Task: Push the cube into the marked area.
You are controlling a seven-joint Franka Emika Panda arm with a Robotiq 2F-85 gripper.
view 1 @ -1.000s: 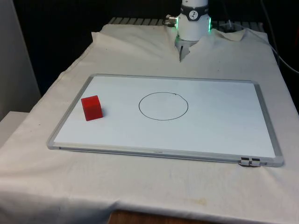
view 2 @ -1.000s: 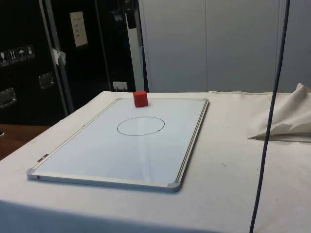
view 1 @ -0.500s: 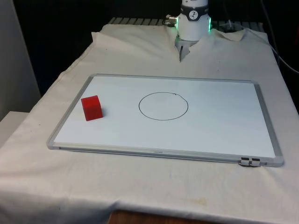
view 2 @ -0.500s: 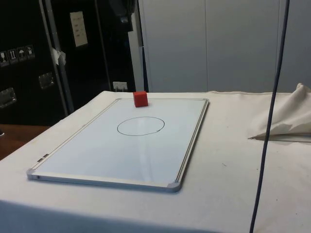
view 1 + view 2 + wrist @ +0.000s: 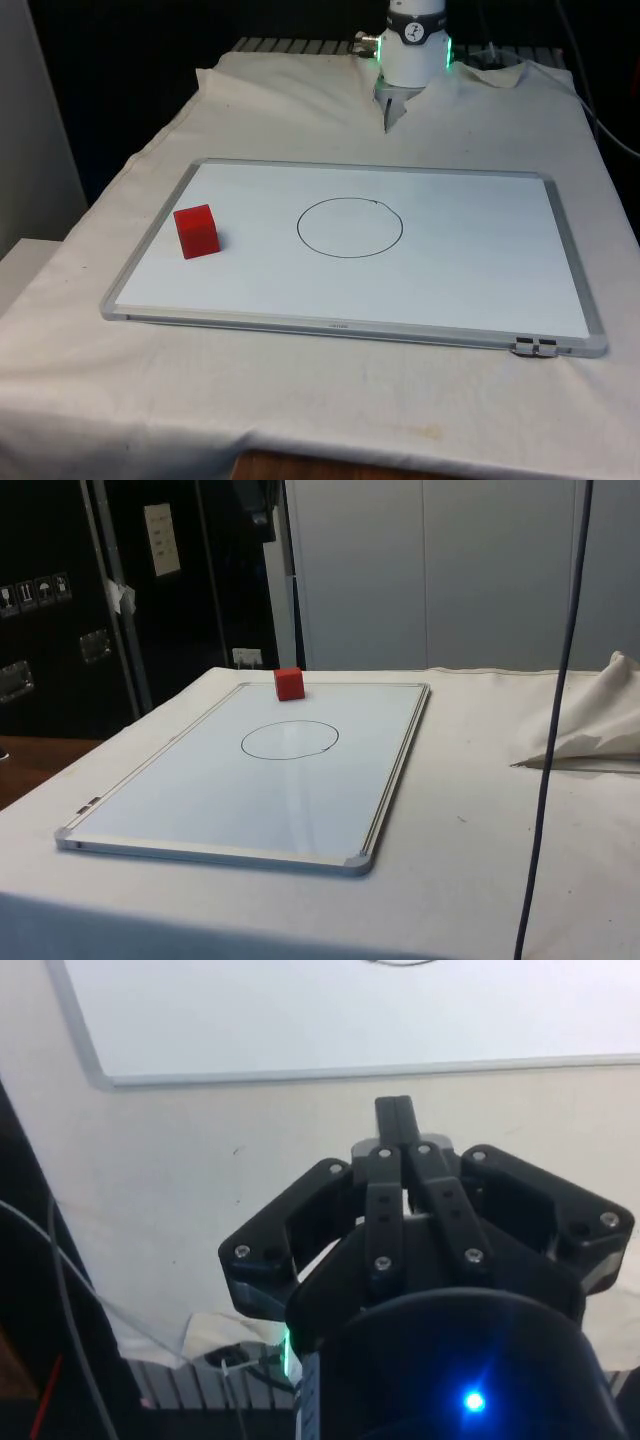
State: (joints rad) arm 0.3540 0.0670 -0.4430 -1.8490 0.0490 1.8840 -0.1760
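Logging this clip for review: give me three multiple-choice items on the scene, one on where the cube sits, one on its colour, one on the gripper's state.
1. Where is the cube?
A. inside the circle
B. on the whiteboard, outside the circle
C. on the cloth

2. What colour is the cube?
A. red
B. blue
C. green

3. How do the gripper fingers stand?
A. wide open
B. shut on the cube
C. shut, holding nothing

Key: B, it rests on the whiteboard towards the front view's left of the drawn circle; A, both fixed views show red; C, the fingers meet over the cloth.
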